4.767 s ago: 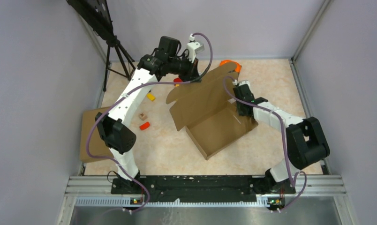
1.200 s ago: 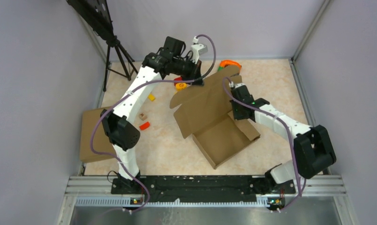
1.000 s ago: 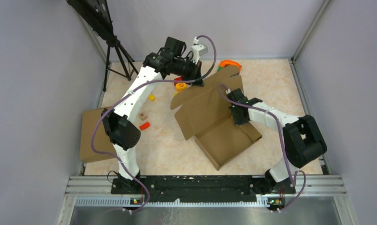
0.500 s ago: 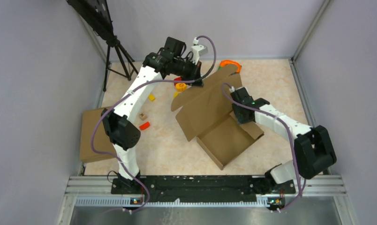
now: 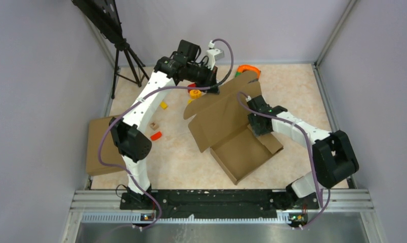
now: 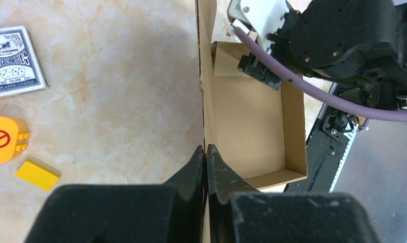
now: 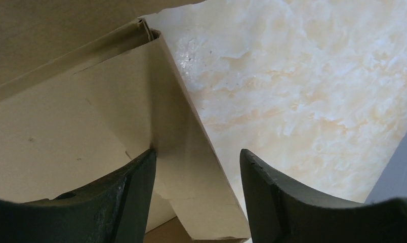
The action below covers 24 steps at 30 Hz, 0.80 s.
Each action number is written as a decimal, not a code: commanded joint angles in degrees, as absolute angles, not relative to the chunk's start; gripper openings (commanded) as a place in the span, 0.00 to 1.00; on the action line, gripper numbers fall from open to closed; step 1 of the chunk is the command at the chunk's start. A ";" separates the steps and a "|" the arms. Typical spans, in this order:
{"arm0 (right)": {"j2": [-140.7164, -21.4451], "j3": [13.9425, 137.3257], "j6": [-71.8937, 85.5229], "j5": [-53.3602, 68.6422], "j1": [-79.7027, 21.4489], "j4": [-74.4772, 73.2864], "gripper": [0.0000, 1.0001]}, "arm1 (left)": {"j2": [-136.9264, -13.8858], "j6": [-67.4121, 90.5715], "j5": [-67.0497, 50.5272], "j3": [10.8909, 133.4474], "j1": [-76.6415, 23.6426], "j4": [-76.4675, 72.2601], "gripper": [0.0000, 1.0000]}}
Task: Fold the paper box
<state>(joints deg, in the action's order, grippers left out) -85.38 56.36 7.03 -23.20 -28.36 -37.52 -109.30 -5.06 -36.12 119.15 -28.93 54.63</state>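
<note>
Paper box (image 5: 232, 139) parked roughly mid-table, a bit right of centre. Already half built: shallow tray on the near side with its walls standing, big lid panel tipped up off the far side and leaning left. Pinched right on that lid's top edge by the left gripper (image 6: 205, 152), jaws clamped tight with the cardboard edge sandwiched between them, clear as day from the left wrist view. Over at the tray's far right corner, just beside the hinge: right gripper (image 7: 196, 157) with fingers spread apart, not gripping anything. Side wall flap sitting in the gap, close against one finger, the other finger over bare table (image 7: 318, 101). Can't tell if either finger actually touches the cardboard.

Further out to the left of the lid: yellow round toy (image 6: 3, 139) with a red no-entry sign, a yellow block (image 6: 37, 174) just beside it, a deck of playing cards (image 6: 14, 61) nearby. Also an orange block (image 5: 155, 135) and a small tan cube (image 5: 153, 125) near each other. Way off at the left edge, another plain brown box (image 5: 95, 147), partly hidden by the left arm. Something orange and green (image 5: 249, 68) peeking out behind the lid. Black tripod (image 5: 125, 55) in the far left corner
</note>
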 commanded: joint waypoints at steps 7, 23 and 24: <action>-91.56 57.46 8.57 -22.83 -28.67 -35.31 0.27 | -109.13 -5.42 -35.67 122.21 -28.83 53.93 0.02; -88.36 53.23 18.08 -20.75 -29.11 -26.55 0.00 | -105.20 5.40 -29.04 113.71 -26.18 48.76 0.56; -88.19 53.03 18.04 -20.75 -29.14 -26.46 0.00 | -103.61 6.71 -29.66 110.79 -24.70 47.41 0.61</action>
<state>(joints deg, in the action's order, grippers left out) -89.62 54.00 14.83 -21.30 -28.86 -30.15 -108.38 0.93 -33.61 117.19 -28.14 50.57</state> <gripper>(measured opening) 0.029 0.540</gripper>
